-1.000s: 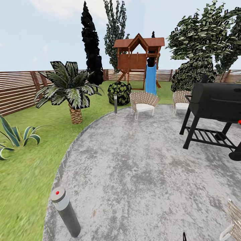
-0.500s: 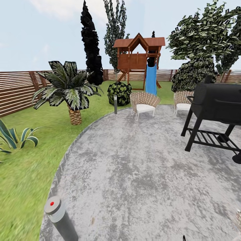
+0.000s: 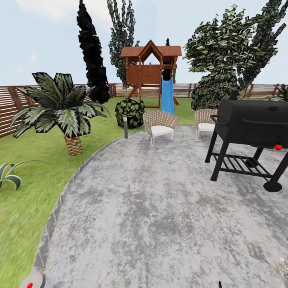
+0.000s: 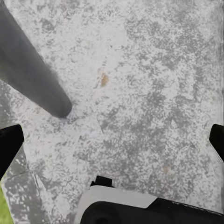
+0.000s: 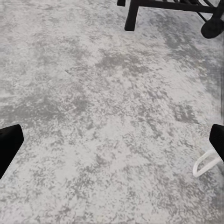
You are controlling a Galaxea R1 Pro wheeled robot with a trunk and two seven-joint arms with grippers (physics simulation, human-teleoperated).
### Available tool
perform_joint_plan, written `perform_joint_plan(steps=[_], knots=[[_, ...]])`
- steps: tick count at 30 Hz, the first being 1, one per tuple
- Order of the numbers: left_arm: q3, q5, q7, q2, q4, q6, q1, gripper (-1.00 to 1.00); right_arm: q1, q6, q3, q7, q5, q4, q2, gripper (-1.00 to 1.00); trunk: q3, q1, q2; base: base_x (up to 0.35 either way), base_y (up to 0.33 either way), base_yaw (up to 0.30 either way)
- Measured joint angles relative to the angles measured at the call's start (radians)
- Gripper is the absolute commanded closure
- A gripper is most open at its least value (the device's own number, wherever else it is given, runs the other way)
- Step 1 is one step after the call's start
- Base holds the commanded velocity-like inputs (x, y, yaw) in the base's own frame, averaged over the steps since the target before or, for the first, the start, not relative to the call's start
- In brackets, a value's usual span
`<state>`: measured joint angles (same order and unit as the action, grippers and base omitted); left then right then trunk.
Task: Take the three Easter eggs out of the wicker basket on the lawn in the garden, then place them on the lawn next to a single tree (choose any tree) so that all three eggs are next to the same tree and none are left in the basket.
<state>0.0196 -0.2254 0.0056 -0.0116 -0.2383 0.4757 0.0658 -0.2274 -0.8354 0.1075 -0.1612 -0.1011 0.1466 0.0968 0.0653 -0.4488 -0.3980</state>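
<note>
Head view gives us the grey paved patio — lawn curving along its left, black grill, palm, wicker chair, both wrist views over paving, left gripper and right gripper fingers spread wide, empty.

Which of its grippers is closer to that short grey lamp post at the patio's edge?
Left. The left gripper hangs just beside the lamp post; the right gripper is over bare patio, nearer the grill.

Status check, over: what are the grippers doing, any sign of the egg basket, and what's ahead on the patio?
Both grippers open, empty, over grey patio. No basket or eggs in sight. Black grill ahead right, wicker chair ahead, lawn to the left.
</note>
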Motion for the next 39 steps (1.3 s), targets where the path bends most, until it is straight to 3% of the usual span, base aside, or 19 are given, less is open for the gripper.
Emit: perform_joint_plan(steps=[31, 39], knots=[[-0.003, 0.004, 0.000, 0.002, 0.000, -0.004, 0.000, -1.00, 0.000, 0.001, 0.000, 0.000, -0.003, 0.000, -0.002, -1.00, -0.009, 0.000, 0.000, 0.331, 0.000, -0.287], [-0.003, 0.003, 0.000, 0.002, 0.000, -0.004, 0.000, -1.00, 0.000, 0.002, 0.001, -0.001, -0.002, 0.000, -0.032, -1.00, -0.007, 0.000, 0.000, 0.331, 0.000, -0.256]])
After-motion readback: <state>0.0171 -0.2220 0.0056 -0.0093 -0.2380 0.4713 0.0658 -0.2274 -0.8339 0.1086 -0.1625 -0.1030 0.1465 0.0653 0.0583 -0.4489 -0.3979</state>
